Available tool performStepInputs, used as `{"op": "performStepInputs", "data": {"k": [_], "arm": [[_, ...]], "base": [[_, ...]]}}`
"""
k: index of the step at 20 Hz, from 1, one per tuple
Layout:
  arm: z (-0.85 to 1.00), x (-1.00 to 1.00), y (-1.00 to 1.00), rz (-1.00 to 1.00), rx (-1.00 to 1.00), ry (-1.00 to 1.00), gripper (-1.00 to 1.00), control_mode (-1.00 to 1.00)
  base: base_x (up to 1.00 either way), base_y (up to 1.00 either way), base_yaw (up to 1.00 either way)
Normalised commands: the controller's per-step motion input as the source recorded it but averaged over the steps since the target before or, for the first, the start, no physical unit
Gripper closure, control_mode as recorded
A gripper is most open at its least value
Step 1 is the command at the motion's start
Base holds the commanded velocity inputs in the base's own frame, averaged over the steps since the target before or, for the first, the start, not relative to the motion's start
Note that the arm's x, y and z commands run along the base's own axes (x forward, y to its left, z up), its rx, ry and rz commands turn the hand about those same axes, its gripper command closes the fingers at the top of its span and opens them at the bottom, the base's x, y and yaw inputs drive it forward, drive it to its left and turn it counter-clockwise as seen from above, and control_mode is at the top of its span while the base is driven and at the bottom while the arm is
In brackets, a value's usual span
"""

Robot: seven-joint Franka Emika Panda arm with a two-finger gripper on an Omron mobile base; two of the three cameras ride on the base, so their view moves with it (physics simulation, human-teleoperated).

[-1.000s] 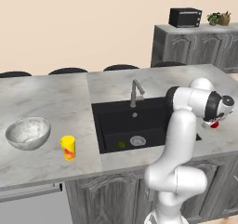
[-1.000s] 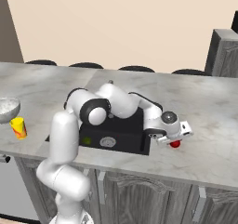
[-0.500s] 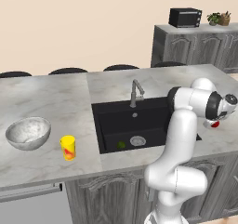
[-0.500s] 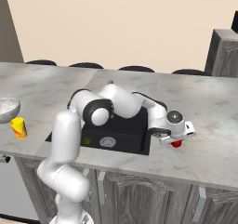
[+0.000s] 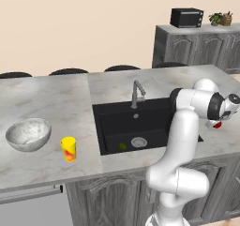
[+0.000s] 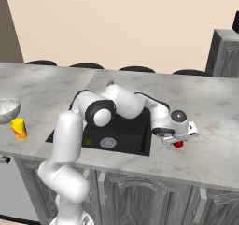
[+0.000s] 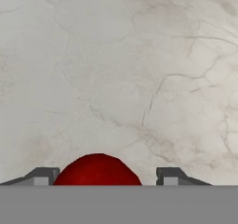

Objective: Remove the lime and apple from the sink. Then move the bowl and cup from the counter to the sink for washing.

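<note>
Bowl (image 5: 28, 134) sits far left on the counter (image 5: 56, 103), yellow cup (image 5: 68, 148) just beside it, both well away from the fingers. Lime (image 5: 122, 146) lies on the sink (image 5: 126, 119) floor near the drain, faucet (image 5: 136, 94) behind. Gripper (image 6: 178, 142) is over the counter right of the sink. Apple (image 7: 96, 170) sits between the fingers (image 7: 42, 175), on the marble. Left finger is close to the apple, right one shows a clear gap, so the jaws look released.
</note>
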Motion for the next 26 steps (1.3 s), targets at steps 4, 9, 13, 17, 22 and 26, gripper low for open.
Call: {"op": "performStepInputs", "data": {"k": [4, 9, 13, 17, 22, 26], "arm": [[-0.06, 0.00, -0.01, 0.00, 0.00, 0.03, -1.00, -1.00], [0.00, 0.00, 0.00, 0.00, 0.00, 0.04, -1.00, -1.00], [0.08, 0.00, 0.00, 0.00, 0.03, 0.05, -1.00, -1.00], [0.14, 0.00, 0.04, 0.00, 0.06, 0.04, -1.00, -1.00], [0.15, 0.00, 0.04, 0.00, 0.06, 0.06, -1.00, -1.00], [0.16, 0.00, 0.04, 0.00, 0.05, 0.05, -1.00, -1.00]], "base": [[0.00, 0.00, 0.00], [0.00, 0.00, 0.00], [0.00, 0.00, 0.00], [0.00, 0.00, 0.00], [0.00, 0.00, 0.00], [0.00, 0.00, 0.00]]}}
